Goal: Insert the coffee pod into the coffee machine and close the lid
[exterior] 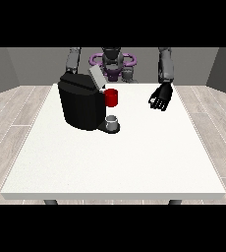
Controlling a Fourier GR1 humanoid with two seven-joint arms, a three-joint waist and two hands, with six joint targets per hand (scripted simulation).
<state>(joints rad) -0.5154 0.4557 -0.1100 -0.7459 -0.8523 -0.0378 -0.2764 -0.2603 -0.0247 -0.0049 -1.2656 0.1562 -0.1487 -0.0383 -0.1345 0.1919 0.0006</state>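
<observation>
- Black coffee machine sitting at the left, far half of the white table, well apart from the near edge.
- Lid tilted up and back at the machine's top right corner, so still open.
- Red cylinder just beside the machine's right face, under the raised lid and above the cup, no hand on it; hard to tell just what it is.
- Small grey cup on the drip base at the machine's near right.
- Hand at the view's right hanging above the table, right of the machine and well apart from it, fingers slightly bent, holding the small pale pod.
- Hand at the view's left hidden behind the machine; only its arm showing above the top, so impossible to tell whether spread or pinching anything.
- Step in hand, by judgement: pod insertion, with the pod still in the hand at the view's right, away from the machine, and lid closing not yet done.
- Next move calls for carrying the pod to the holder and seating it fully, then clearing the hand from the opening.
- After that, pressing the lid forward and down until flat on top, without nudging the machine or the cup.
</observation>
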